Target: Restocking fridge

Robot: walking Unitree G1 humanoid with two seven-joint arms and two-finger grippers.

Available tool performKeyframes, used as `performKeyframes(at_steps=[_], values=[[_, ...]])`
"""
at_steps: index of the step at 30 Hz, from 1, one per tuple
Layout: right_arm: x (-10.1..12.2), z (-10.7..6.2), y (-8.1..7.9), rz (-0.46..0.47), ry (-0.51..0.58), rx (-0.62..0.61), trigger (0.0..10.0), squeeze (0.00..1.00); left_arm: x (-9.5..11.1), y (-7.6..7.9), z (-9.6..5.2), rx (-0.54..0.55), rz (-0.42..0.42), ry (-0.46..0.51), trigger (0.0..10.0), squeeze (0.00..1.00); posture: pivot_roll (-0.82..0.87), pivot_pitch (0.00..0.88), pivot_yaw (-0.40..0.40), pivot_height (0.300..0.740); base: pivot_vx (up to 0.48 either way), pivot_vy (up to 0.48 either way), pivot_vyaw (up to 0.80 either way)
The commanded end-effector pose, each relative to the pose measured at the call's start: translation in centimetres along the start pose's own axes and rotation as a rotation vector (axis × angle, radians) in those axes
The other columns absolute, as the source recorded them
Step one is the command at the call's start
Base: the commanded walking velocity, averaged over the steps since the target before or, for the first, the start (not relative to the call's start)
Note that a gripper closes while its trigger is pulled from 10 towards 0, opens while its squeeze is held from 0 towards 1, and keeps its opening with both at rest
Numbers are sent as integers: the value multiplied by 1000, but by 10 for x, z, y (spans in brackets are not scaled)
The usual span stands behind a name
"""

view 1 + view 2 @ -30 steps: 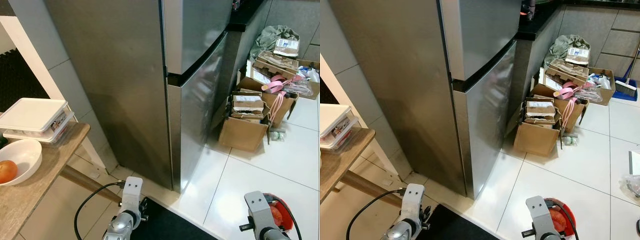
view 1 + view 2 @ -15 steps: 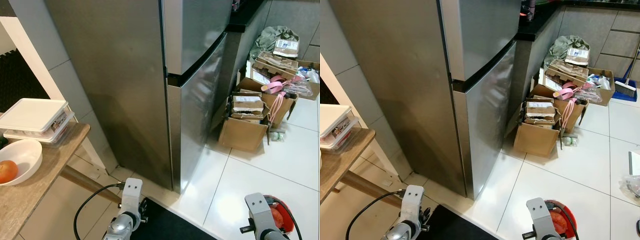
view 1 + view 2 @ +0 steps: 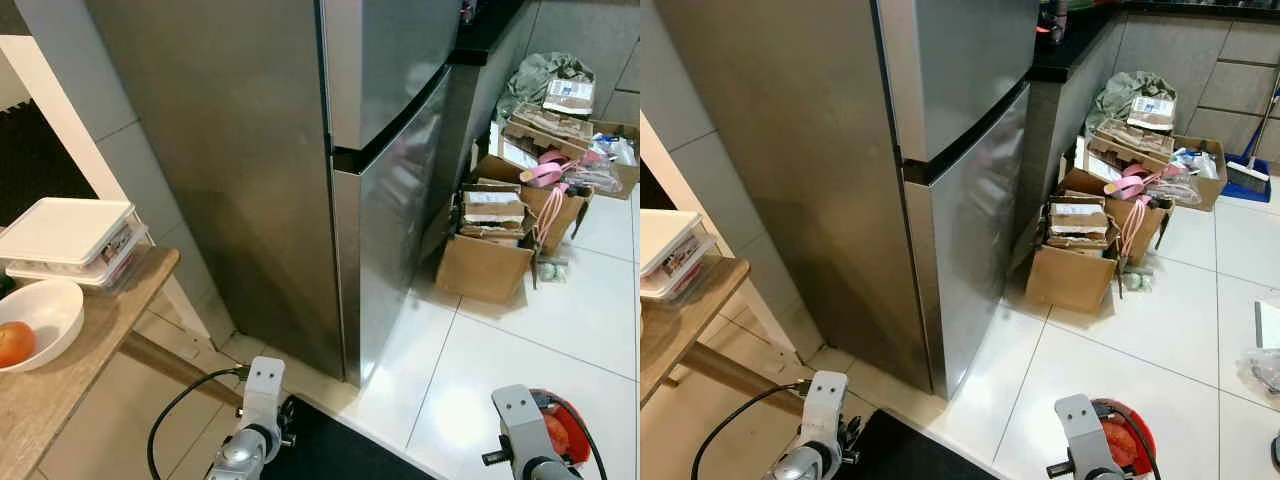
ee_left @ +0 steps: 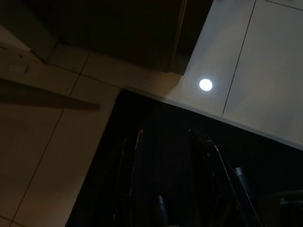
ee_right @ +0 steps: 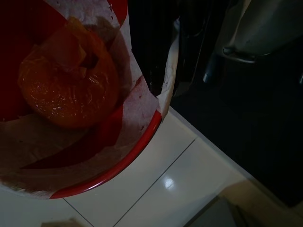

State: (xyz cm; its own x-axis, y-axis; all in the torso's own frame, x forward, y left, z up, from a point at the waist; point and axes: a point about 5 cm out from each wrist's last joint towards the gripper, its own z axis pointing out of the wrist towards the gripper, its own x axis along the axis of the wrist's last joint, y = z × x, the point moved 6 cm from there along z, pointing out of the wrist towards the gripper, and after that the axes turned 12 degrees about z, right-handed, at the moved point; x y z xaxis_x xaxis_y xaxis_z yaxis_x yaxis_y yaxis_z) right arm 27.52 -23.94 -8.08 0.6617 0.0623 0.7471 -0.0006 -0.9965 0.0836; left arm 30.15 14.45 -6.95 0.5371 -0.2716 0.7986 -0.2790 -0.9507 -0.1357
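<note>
Straight ahead of the robot stands the steel fridge (image 3: 300,170), both its doors closed, on the pale tiled floor (image 3: 1120,370); to its left a wooden table (image 3: 70,350) bears a white bowl (image 3: 45,315) with an orange fruit (image 3: 12,343) in it and two stacked lidded containers (image 3: 70,240). Low in the head views the left arm hangs idle while the right arm holds a red bowl by its rim; the left gripper (image 4: 165,142) has its fingers parted and empty above a dark mat (image 3: 330,450); the right gripper's fingers cannot be made out, its wrist view showing the red bowl (image 5: 104,170) with an orange fruit in plastic (image 5: 66,90). Cardboard boxes (image 3: 1085,250) sit beside the fridge to the right.
</note>
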Motion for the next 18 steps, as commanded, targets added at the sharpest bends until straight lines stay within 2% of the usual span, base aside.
performKeyframes(at_steps=[1,18], values=[[-2,-1,-1,9,5,0,10000,0,-8,1,-3,-4,0,-18,10000,0,-80,69,39,740,-322,0,0],[-3,-1,-1,17,5,-4,10000,0,-7,-2,-2,-7,11,-19,10000,0,-80,73,47,740,-323,0,0]])
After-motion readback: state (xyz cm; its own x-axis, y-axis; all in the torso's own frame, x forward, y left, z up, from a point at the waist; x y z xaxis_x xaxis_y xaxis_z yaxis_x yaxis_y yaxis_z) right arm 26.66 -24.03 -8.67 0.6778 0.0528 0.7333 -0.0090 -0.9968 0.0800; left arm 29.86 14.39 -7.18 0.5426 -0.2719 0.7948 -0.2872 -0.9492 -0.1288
